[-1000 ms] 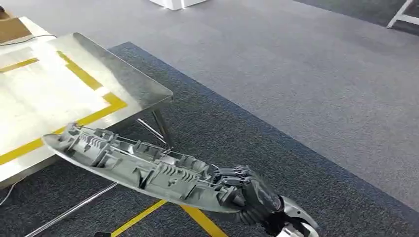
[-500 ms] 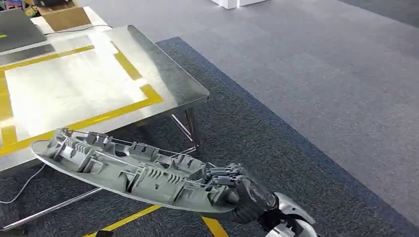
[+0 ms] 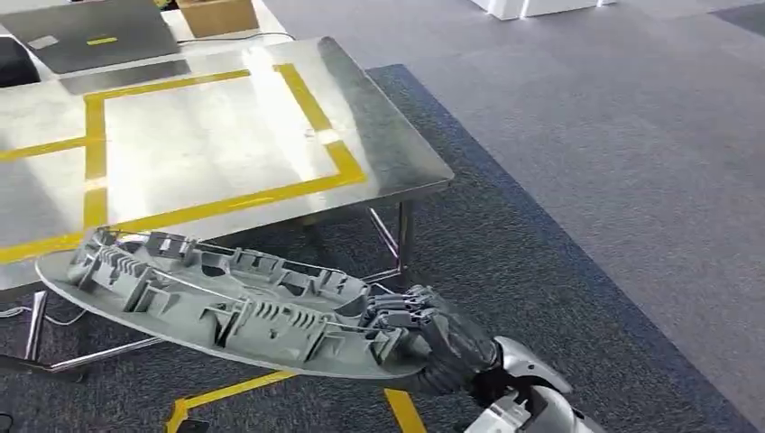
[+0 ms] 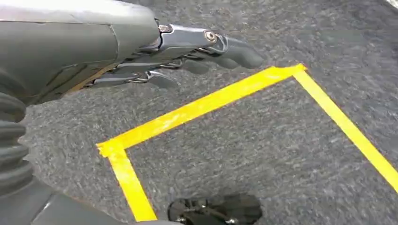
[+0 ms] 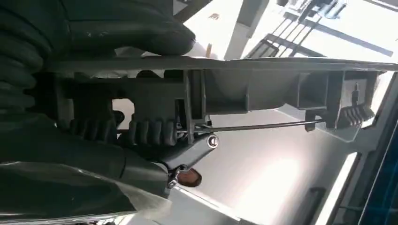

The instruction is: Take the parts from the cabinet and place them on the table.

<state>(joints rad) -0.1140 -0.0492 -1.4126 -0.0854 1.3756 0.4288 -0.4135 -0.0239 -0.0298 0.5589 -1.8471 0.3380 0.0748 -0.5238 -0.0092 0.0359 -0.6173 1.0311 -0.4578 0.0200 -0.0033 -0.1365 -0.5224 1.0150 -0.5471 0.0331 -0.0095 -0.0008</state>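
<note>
A long grey plastic part (image 3: 216,307), ribbed side up, hangs level above the dark carpet just in front of the steel table (image 3: 397,162). My right hand (image 3: 442,347) grips its near end, with the fingers curled over the ribs. The part's far tip reaches the table's front edge at the left. In the right wrist view the part (image 5: 263,89) runs across the picture, and the right hand (image 5: 117,136) is closed around its frame. My left hand (image 4: 187,51) hangs over the carpet with its fingers stretched out, holding nothing.
Yellow tape marks a rectangle on the table top (image 3: 316,99). A laptop (image 3: 99,36) and a cardboard box (image 3: 216,13) sit at the table's far side. Yellow tape lines (image 3: 235,392) cross the carpet under the part. Table legs (image 3: 403,239) stand at the near right corner.
The whole view has swung left, so the table now sits further right and more of its top shows. The part stays in my right hand, held the same way.
</note>
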